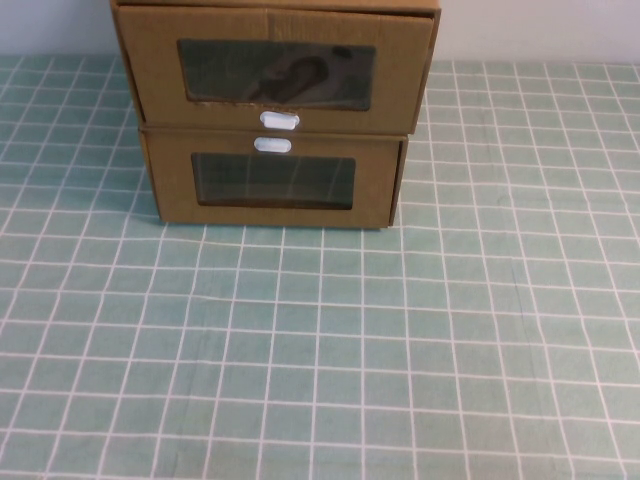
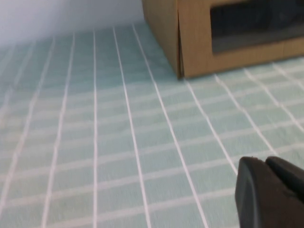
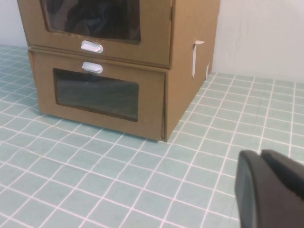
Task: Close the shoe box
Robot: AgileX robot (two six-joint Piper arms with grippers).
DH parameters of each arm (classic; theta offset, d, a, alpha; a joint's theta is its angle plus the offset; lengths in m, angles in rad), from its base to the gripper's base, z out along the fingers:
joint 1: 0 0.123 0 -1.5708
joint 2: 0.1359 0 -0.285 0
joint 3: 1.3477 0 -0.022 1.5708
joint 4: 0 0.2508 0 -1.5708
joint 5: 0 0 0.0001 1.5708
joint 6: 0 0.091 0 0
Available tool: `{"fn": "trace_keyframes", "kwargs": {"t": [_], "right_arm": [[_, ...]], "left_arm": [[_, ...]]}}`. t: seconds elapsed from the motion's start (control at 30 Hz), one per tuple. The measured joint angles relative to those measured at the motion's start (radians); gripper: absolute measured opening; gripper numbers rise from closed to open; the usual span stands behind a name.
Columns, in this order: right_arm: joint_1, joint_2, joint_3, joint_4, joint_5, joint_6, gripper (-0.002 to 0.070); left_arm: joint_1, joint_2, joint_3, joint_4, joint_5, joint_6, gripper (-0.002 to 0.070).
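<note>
Two brown cardboard drawer boxes stand stacked at the back of the table. The upper one is the shoe box (image 1: 275,70), with a clear window showing a dark shoe and a white pull tab (image 1: 279,121) below the window. Its front stands slightly forward of the lower box. It also shows in the right wrist view (image 3: 99,28). Neither arm shows in the high view. My left gripper (image 2: 266,164) is shut and empty, well above the cloth, short of the stack's left corner. My right gripper (image 3: 261,156) is shut and empty, off the stack's front right.
The lower box (image 1: 275,185) has its white tab (image 1: 272,145) above its window; its corner shows in the left wrist view (image 2: 199,47). A green checked cloth (image 1: 320,340) covers the table. A pale wall (image 3: 261,33) stands behind the stack.
</note>
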Motion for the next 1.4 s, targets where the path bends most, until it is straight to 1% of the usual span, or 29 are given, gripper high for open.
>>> {"fn": "trace_keyframes", "kwargs": {"t": [0.07,0.2,1.4], "right_arm": [[0.0,0.0,0.0,0.0,0.0,0.0,-0.0014],[0.0,0.0,0.0,0.0,0.0,0.0,-0.0014],[0.0,0.0,0.0,0.0,0.0,0.0,-0.0014]], "left_arm": [[0.0,0.0,0.0,0.012,0.049,-0.036,-0.0005],[0.0,0.0,0.0,0.033,0.058,-0.055,-0.0005],[0.0,0.0,0.0,0.041,0.06,-0.062,-0.0005]]}}
